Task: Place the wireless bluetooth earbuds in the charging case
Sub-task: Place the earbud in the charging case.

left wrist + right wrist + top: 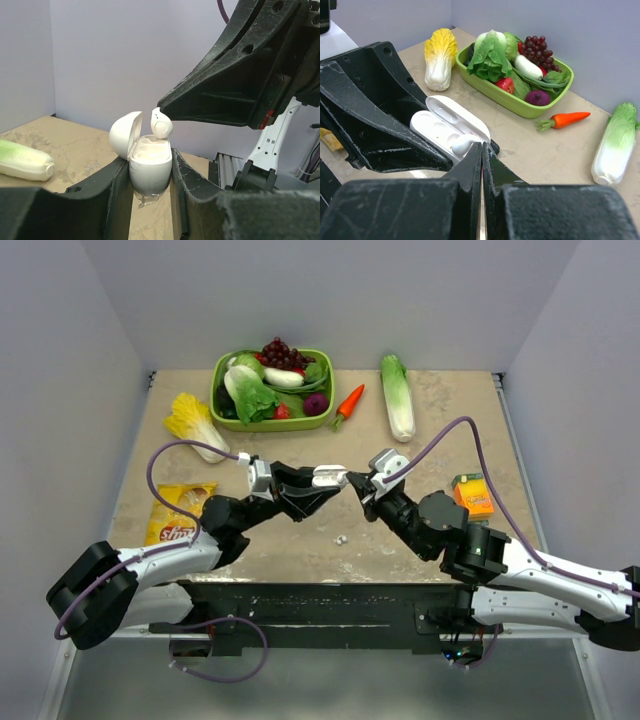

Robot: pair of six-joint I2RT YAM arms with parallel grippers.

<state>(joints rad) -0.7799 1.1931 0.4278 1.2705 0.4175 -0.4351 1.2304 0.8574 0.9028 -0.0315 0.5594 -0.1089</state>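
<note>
The charging case (150, 167) is a white oval, upright, with its lid (125, 134) swung open. My left gripper (150, 165) is shut on its body, one finger on each side. One of the earbuds (161, 123), white and glossy, is pinched at the tips of my right gripper (481, 146), which is shut on it. This earbud (462, 145) hangs just over the open case (447, 125), touching or nearly touching a well. Both grippers meet above the table's middle, around the case (328, 477). A second earbud (341, 538) lies on the table nearer the arm bases.
A green tray (270, 426) of vegetables stands at the back. A carrot (348, 402) and a green cabbage (398, 395) lie to its right, a yellow cabbage (195, 425) to its left. There is a chips bag (178, 512) at the left and an orange juice box (472, 495) at the right.
</note>
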